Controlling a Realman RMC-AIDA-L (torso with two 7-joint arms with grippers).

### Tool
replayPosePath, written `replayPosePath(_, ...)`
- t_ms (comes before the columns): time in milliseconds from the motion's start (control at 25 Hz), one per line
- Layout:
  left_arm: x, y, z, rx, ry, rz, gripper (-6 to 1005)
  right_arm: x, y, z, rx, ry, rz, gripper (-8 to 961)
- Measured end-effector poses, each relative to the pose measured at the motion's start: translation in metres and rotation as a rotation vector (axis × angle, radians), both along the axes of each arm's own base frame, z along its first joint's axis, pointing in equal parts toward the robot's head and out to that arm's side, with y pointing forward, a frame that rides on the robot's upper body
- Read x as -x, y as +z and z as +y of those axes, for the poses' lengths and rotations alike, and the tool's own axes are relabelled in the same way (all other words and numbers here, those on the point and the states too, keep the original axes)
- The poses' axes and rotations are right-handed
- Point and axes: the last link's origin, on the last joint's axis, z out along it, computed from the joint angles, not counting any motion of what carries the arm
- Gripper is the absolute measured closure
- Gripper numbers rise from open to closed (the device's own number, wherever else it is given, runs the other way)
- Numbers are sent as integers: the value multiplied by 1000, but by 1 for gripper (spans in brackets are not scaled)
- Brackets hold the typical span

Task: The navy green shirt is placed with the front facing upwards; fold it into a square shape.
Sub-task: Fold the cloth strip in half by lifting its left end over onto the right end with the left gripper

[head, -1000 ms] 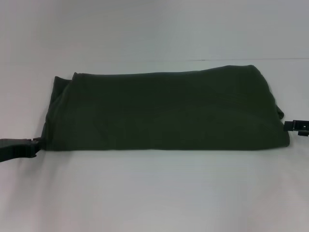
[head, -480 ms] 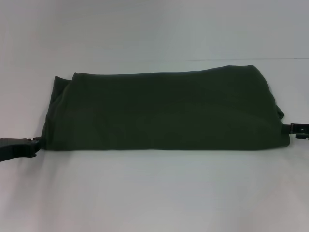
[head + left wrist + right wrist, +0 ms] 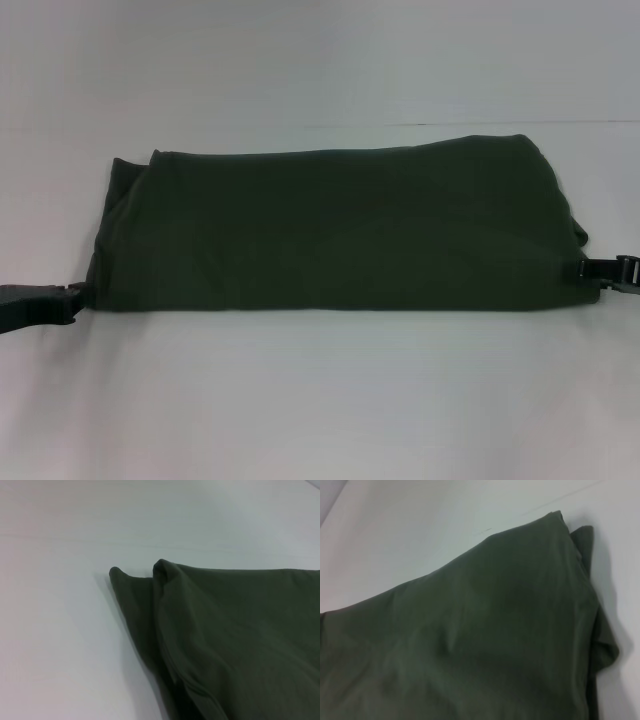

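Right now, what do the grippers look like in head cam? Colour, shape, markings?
Both are black. The left gripper is a chunky, blocky body ending in a short stubby tip. The right gripper is slimmer, a narrow bar with small bracket-like bumps. No cables, labels or markings visible; the wrist views show only shirt and table.

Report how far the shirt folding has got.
Done: the navy green shirt already lies folded into a long band across the table, with no print showing. In hand: the left hand is at its near left corner and the right hand at its right end, both low by the cloth. Left: the band is wider than deep, so it likely needs another fold to become square.
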Motion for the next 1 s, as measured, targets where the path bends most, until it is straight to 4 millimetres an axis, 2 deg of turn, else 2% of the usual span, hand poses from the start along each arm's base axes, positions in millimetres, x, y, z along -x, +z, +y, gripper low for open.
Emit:
replayPosePath(120,0,1,0,-2,0,2,1000,2,-3,1,4,3,4,299)
replayPosePath(240,1,1,0,-3,1,4,1000,4,-7,2,13,27,-9,547)
replayPosePath(480,1,2,0,-3,0,3,1000,3,-7,1,3,33,-14,797)
replayPosePath(920,1,9,0,-17,1,12,1000,-5,-1,-6,-21,21,-1,938)
replayPosePath(1000,1,10,0,-19,1,14,999,-6,-1,-7,-24,16,1,935)
